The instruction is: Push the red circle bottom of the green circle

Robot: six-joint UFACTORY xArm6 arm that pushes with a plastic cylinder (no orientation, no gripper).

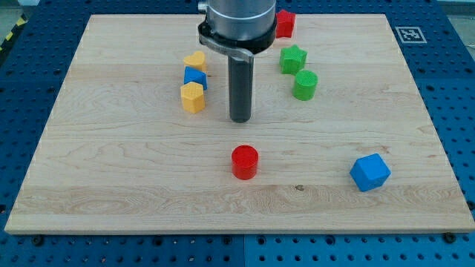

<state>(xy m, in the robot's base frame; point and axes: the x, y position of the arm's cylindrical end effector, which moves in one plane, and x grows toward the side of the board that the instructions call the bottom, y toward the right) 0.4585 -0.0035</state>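
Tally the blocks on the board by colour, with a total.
Red: 2, the red circle and a red block
Green: 2, the green circle and a green star
Yellow: 2, and
Blue: 2, and
Total: 8

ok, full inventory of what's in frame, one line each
red circle: 1, red, lower centre of board
green circle: 1, green, upper right of centre
green star: 1, green, just above the green circle
red block: 1, red, top edge, partly behind the arm
yellow heart: 1, yellow, upper left of centre
small blue block: 1, blue, between the two yellow blocks
yellow hexagon: 1, yellow, below that
blue cube: 1, blue, lower right
board: 1, light wood
my tip: 1, dark rod, above the red circle, apart from it
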